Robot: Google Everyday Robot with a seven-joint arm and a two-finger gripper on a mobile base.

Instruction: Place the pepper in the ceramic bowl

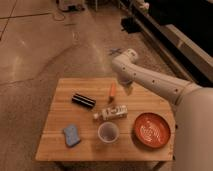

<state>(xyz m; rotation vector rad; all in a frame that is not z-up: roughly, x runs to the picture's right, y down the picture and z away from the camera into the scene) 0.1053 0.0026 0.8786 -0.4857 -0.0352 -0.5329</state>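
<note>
The small orange pepper (112, 90) lies on the wooden table (60, 100) near its far edge, middle. The red-orange ceramic bowl (151, 130) with pale swirls sits at the table's front right. My gripper (125, 88) hangs at the end of the white arm, just right of the pepper and slightly above the table. It is well behind and left of the bowl.
A black cylinder (83, 101) lies left of the pepper. A white bottle (111, 113) lies on its side mid-table. A small white cup (108, 132) stands in front of it. A blue sponge (71, 135) is at the front left. Concrete floor surrounds the table.
</note>
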